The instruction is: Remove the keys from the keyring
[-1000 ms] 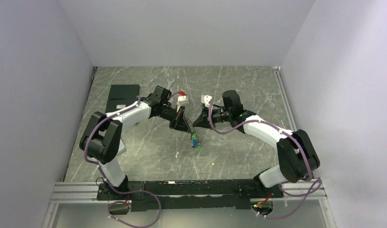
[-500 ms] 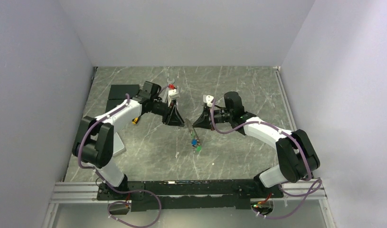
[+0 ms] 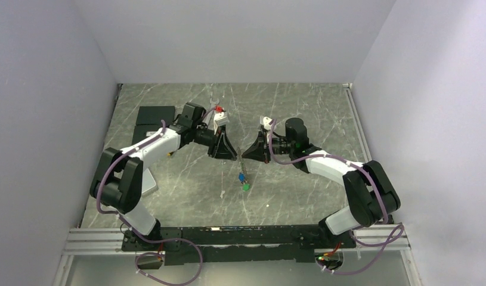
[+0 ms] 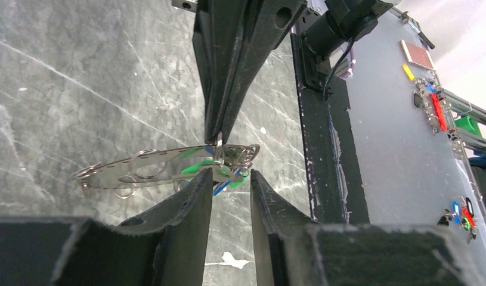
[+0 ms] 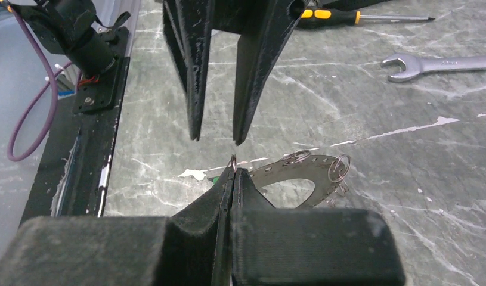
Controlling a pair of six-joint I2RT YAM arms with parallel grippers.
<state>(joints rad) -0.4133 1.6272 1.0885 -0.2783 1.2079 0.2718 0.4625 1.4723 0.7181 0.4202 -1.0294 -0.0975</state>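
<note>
The keyring (image 4: 139, 171) is a thin flat metal loop with holes and small split rings, held in the air between my grippers. It also shows in the right wrist view (image 5: 309, 168). The keys (image 4: 195, 167) have green and blue heads (image 3: 243, 180); in the top view they hang below the grippers. My right gripper (image 5: 233, 168) is shut on a small split ring at the keyring's end; it also shows in the top view (image 3: 245, 156). My left gripper (image 4: 229, 174) is open, its tips on either side of the keys cluster; it also shows in the top view (image 3: 231, 156).
A silver wrench (image 5: 437, 64) and an orange-handled screwdriver (image 5: 347, 15) lie on the marble table behind the left arm. Black flat pads (image 3: 154, 116) sit at the back left. The black base rail (image 4: 318, 149) runs along the near edge.
My left gripper drew back to the left half a second ago and has now come back to the keyring, open. My right gripper kept its hold and shifted slightly.
</note>
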